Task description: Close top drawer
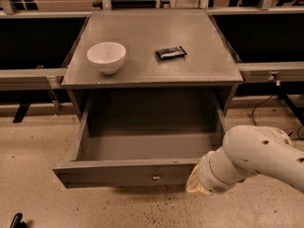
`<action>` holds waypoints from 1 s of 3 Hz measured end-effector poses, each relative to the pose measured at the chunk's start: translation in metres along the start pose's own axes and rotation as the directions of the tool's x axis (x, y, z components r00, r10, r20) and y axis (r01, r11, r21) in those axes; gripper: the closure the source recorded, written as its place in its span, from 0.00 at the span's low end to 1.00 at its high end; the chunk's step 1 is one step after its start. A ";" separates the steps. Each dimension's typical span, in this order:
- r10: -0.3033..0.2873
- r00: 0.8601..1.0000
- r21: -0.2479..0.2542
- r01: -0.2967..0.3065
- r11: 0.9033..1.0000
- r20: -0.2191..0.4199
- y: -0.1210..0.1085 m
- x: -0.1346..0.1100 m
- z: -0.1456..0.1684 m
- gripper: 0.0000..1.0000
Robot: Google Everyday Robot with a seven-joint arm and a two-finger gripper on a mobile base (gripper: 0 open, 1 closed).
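Speckled beige floor [33, 146] is seen beneath the wide grey metal top drawer [109, 173], drawn out from the grey cabinet [152, 32]. The tan-tipped gripper [196, 184] is placed at the drawer front's right end, with the cabinet lying straight behind. Whether the gripper is spread or closed cannot be told.

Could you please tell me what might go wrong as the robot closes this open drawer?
The gripper sits at the right end of the front of the drawer, away from the knob; an off-centre push may skew and jam it. A hard slam could jolt the bowl near the front edge of the cabinet top.
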State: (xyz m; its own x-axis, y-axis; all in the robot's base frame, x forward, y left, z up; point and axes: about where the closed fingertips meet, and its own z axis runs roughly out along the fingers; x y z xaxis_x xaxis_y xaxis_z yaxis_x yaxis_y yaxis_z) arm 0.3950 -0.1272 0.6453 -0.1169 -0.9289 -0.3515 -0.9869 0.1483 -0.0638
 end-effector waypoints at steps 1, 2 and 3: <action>0.042 0.999 0.062 -0.041 0.997 -0.009 -0.008 0.001 0.008 0.76; 0.052 0.999 0.072 -0.051 0.996 -0.006 -0.010 0.000 0.008 0.52; 0.052 0.999 0.072 -0.051 0.996 -0.006 -0.010 0.000 0.008 0.21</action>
State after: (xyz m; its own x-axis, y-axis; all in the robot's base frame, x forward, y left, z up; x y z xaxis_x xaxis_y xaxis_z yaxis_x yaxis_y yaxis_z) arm 0.4059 -0.1262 0.6387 -0.1685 -0.9218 -0.3490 -0.9689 0.2199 -0.1131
